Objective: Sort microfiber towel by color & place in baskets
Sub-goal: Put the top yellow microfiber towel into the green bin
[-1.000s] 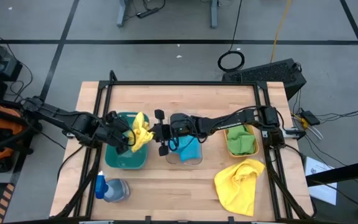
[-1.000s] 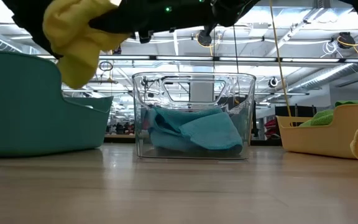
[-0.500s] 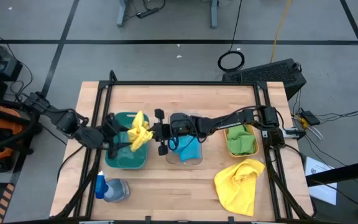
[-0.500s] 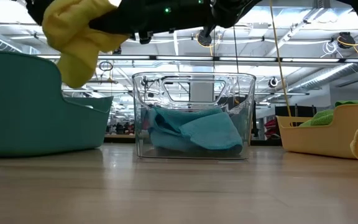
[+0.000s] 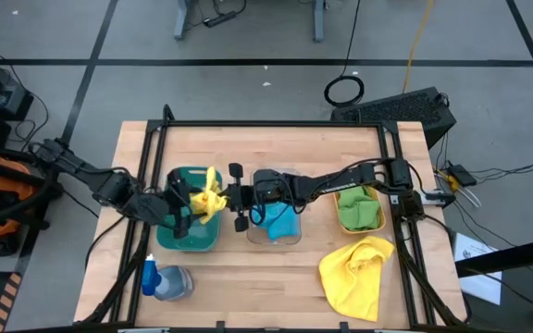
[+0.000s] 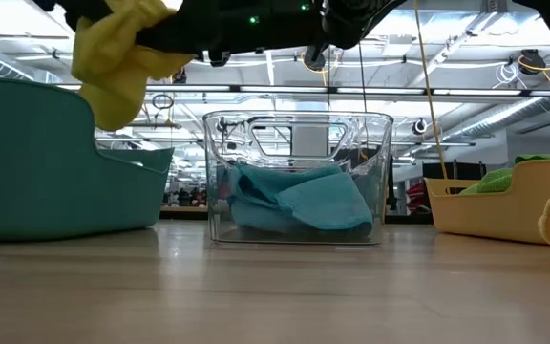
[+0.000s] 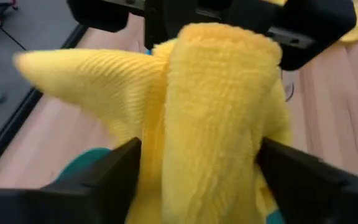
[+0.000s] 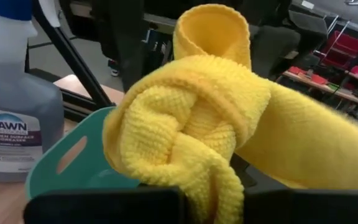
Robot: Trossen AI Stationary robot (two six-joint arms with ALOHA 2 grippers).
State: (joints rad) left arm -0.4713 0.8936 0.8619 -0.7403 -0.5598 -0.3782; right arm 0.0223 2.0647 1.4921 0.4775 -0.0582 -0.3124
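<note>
A bunched yellow towel (image 5: pixel 208 196) hangs in the air above the right edge of the dark green basket (image 5: pixel 189 233), with a gripper on each side of it. The right gripper (image 5: pixel 227 197) reaches in from over the clear basket (image 5: pixel 276 231) and pinches the towel; its wrist view shows the cloth filling the gap between its two fingers. The left gripper (image 5: pixel 185 199) sits over the green basket with its fingers spread to either side of the same towel, which fills most of the left wrist view. From desk level the towel (image 6: pixel 122 57) dangles clear of the green basket's rim (image 6: pixel 55 162).

A blue towel (image 6: pixel 299 199) lies in the clear basket. A green towel (image 5: pixel 359 211) lies in the orange-yellow basket (image 5: pixel 343 227). A second yellow towel (image 5: pixel 354 273) lies crumpled on the desk (image 5: pixel 248 148) in front of that basket. A spray bottle (image 5: pixel 162 281) stands near the desk's front left corner.
</note>
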